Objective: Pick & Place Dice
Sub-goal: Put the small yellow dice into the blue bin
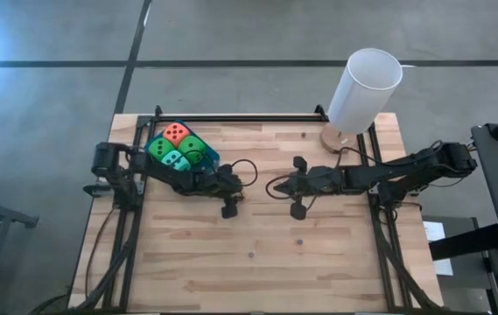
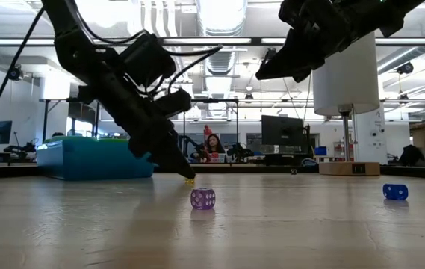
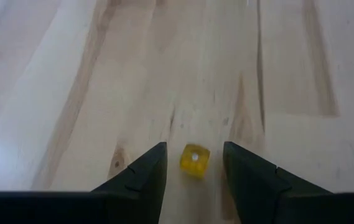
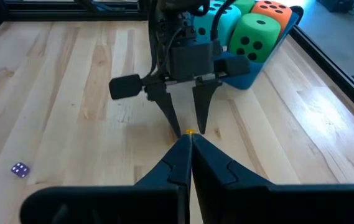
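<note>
A tiny yellow die [image 3: 194, 162] lies on the wooden table near its middle. My left gripper [image 3: 194, 145] slants down over it, open, one finger on each side of the die with a gap showing on both sides. In the low view the die [image 2: 189, 181] sits at that gripper's tip [image 2: 184, 174]. The big foam dice, orange-red [image 1: 176, 133], green [image 1: 194, 149] and teal [image 1: 174, 160], rest in the blue tray [image 1: 212, 159] at the far left. My right gripper [image 4: 190, 140] hangs shut above the table, facing the left one.
A small purple die [image 2: 202, 198] and a small blue die [image 2: 395, 191] lie loose on the table toward the near side. A white cylinder lamp [image 1: 364, 90] on a round wooden base stands at the far right. Black frame rails run along both table sides.
</note>
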`<state>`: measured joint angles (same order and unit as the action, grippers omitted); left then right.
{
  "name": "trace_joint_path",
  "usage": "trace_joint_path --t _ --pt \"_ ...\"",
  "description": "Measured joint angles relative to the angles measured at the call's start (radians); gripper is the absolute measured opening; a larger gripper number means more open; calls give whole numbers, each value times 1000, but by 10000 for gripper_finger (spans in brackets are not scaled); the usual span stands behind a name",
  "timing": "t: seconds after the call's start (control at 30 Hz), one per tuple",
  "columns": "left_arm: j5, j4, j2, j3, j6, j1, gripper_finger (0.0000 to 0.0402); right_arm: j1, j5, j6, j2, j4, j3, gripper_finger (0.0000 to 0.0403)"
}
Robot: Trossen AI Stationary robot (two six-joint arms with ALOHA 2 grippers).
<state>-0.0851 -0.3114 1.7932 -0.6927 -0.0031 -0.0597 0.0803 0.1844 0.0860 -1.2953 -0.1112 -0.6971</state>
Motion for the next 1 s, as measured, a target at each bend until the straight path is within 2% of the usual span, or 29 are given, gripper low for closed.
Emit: trace_joint_path --t 0.17,1.0 --pt "2 -32 54 -12 -4 0 161 0 0 0 0 -3 0 8" --pt "8 0 38 -10 -53 -1 151 0 -1 11 0 2 0 8"
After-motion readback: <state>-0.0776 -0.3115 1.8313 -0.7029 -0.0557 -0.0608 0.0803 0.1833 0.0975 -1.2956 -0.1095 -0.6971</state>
